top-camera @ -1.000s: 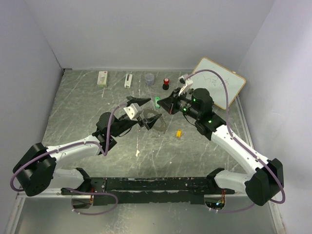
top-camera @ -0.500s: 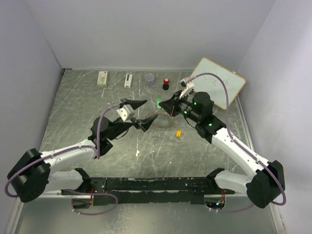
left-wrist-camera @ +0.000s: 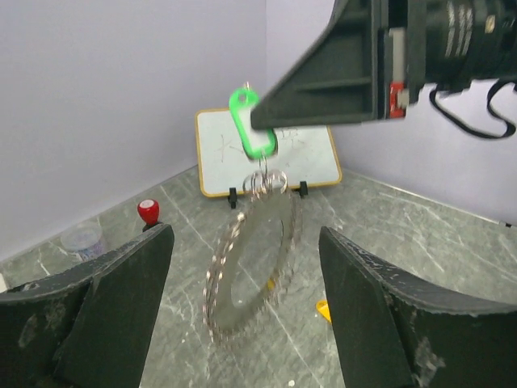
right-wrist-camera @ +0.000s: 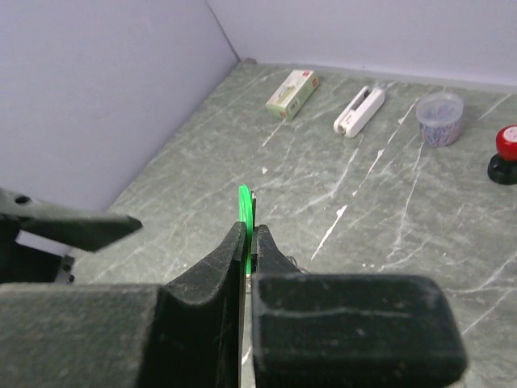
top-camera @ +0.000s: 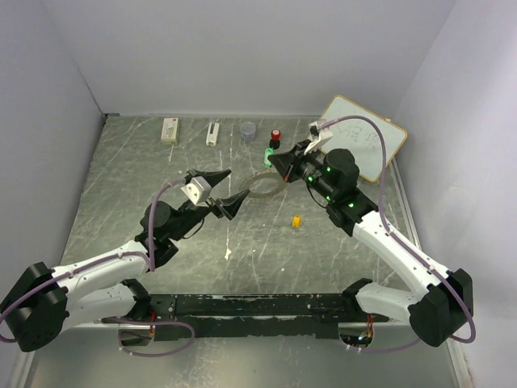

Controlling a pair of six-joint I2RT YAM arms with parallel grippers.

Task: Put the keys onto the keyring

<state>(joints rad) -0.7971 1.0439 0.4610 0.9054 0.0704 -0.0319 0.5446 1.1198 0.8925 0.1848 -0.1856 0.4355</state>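
- Bright green plastic key (left-wrist-camera: 250,129) clamped flat in right end effector (right-wrist-camera: 247,234), held above grey marbled counter (top-camera: 145,162).
- Large thin metal keyring with toothed silvery rim (left-wrist-camera: 220,271) seen hanging tilted from small loops under green key.
- Left end effector (top-camera: 237,183) spread wide, nothing held, ring untouched just beyond its tips.
- Small yellow-orange key (top-camera: 296,220) lying on counter, well apart from ring.
- Judged: green key threaded, yellow one to be fetched.
- Ring swing to be damped first.
- Yellow key to be pinched by edge, hole kept exposed.
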